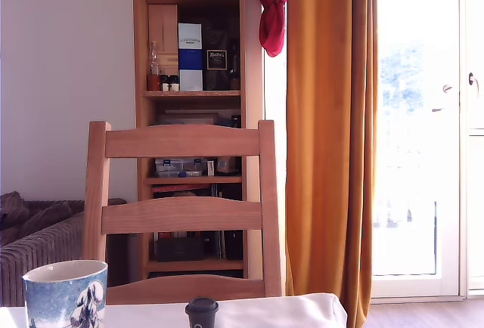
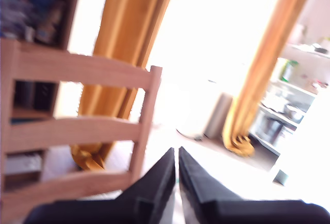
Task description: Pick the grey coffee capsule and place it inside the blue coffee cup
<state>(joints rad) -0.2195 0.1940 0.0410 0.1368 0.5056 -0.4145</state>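
Mottled glazed blue coffee cup (image 1: pixel 64 292), tapered grey coffee capsule (image 1: pixel 201 312), black tool (image 2: pixel 177 154) tips together

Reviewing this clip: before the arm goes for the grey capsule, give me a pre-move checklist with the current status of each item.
1. Grey coffee capsule upright on the table, wider rim up: ok.
2. Blue coffee cup upright, mouth open: ok; inside contents: cannot tell.
3. Capsule and cup apart, capsule to the exterior view's right of the cup: ok.
4. Gripper open enough to take the capsule: not ok, fingers nearly together, nothing between them.
5. Gripper aimed at the capsule: not ok, the wrist view shows the wooden chair and curtain, no capsule.
6. Arm in the exterior view: not ok, absent.
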